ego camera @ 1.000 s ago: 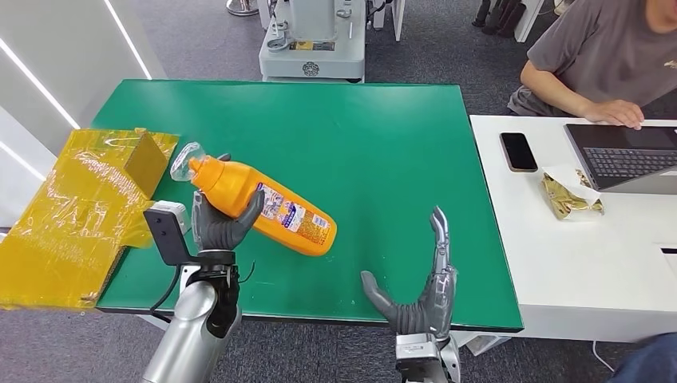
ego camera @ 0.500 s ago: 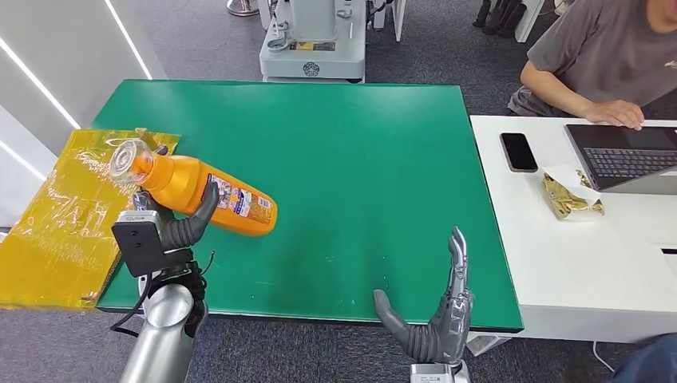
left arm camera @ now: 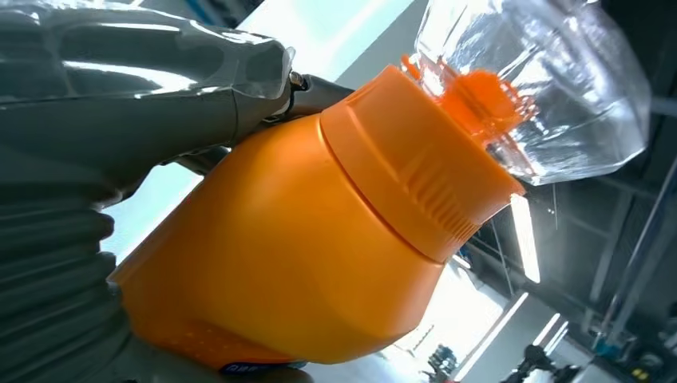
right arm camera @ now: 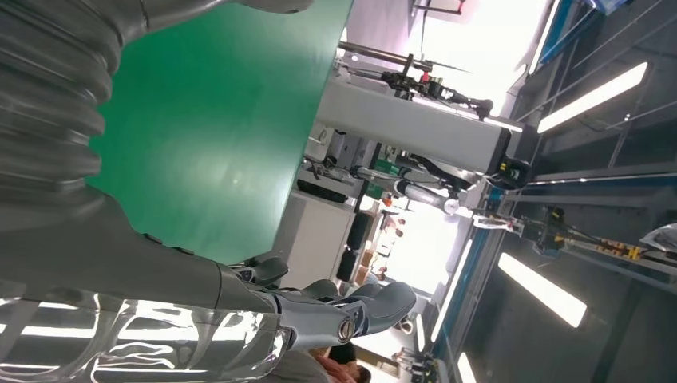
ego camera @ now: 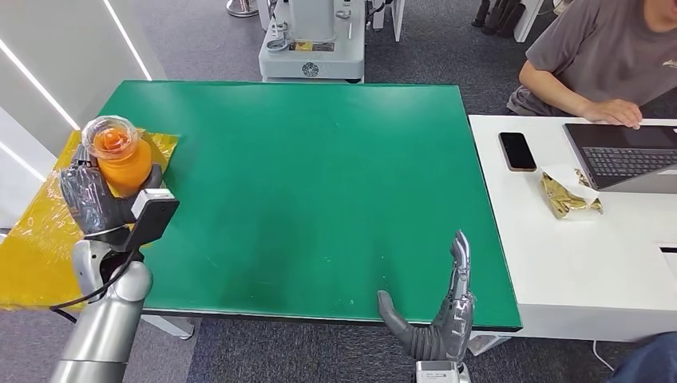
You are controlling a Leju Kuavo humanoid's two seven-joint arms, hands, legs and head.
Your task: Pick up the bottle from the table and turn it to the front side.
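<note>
**A:** At the left edge of the head frame, you'll find the orange plastic bottle with the clear domed cap (ego camera: 117, 156). It is lifted off the green table top (ego camera: 319, 175) and stands with its cap pointing up toward the camera, so you look almost straight down on it.

**B:** And what has hold of it?

**A:** The left hand (ego camera: 92, 199). Its dark fingers wrap the bottle's body from the left side of the frame, with the yellow crinkled plastic wrap (ego camera: 36, 239) lying behind and below. In your left wrist view the grey index finger lies against the bottle's shoulder, and the ribbed orange collar and the clear cap stick out past it toward the upper right of that picture.

**B:** The other hand?

**A:** The right hand (ego camera: 437, 315) sits at the bottom of the head frame, right of centre, at the near edge of the table. Its fingers are straight and pointing up the frame, thumb spread out to the left, and it holds nothing.

**B:** Anything else you'd note?

**A:** At the upper right, a person in a grey shirt (ego camera: 595, 60) sits at a white desk (ego camera: 575, 255) with a dark laptop (ego camera: 627, 155), a black phone (ego camera: 517, 151) and a crumpled gold wrapper (ego camera: 568, 195).
</note>
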